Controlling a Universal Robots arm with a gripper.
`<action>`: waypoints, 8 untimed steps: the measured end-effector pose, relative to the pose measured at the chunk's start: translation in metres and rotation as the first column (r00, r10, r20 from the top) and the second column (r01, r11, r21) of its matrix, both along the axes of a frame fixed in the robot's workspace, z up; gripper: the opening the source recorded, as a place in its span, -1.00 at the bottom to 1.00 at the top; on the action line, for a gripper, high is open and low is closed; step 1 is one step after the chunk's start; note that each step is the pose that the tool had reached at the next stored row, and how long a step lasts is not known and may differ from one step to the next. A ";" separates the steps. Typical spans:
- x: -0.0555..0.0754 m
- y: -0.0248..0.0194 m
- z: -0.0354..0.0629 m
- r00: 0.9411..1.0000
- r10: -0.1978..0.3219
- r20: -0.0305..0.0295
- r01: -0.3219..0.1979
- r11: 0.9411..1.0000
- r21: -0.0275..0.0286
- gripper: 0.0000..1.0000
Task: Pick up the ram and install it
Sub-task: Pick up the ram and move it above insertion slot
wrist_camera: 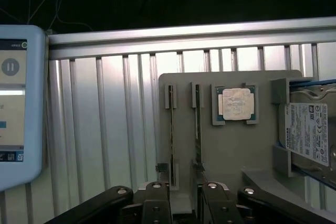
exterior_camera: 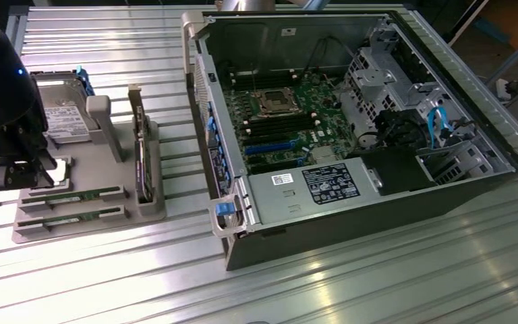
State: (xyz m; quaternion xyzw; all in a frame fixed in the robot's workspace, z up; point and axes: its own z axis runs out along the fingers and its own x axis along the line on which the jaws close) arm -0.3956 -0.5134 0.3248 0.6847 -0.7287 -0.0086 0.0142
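Wrist view looks straight down on two long, narrow green circuit-board ram sticks standing on edge in parallel slots of a flat grey plastic holder tray [wrist_camera: 231,150]. The first ram stick [wrist_camera: 171,129] lies just beside the second ram stick [wrist_camera: 198,129], their long axes side by side. Each shows as little more than a thin line, so the chips cannot be made out. The black two-fingered hand [wrist_camera: 184,205] hangs over the sticks' near ends with its fingers [wrist_camera: 155,203] only a little way apart and nothing between them; its fingertips are in view near the picture's bottom edge. A square silver processor chip [wrist_camera: 234,103] sits in a recess near the sticks, and a labelled silver hard drive [wrist_camera: 307,135] beyond it is partly cut off.

From the exterior view, the sticks run roughly left to right along the tray's near edge, on the ribbed aluminium table [exterior_camera: 331,283]. The hand shows just above their left ends, and whether it touches them cannot be told. An opened dark computer case [exterior_camera: 439,196] lies well apart, to the exterior view's right.
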 end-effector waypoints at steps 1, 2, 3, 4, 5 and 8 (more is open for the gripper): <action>0.000 -0.0006 -0.0011 1.000 0.000 0.000 0.000 1.000 0.000 -0.40; 0.000 -0.0012 -0.0023 1.000 0.000 0.000 0.000 1.000 0.000 -0.40; 0.000 -0.0018 -0.0034 1.000 0.000 0.000 0.000 1.000 0.000 -0.40; 0.000 -0.0025 -0.0047 1.000 0.000 0.000 0.000 1.000 0.000 -0.40; 0.000 -0.0031 -0.0060 1.000 0.000 0.000 0.000 1.000 0.000 -0.40; 0.000 -0.0052 -0.0102 1.000 0.000 0.000 0.000 1.000 0.000 -0.40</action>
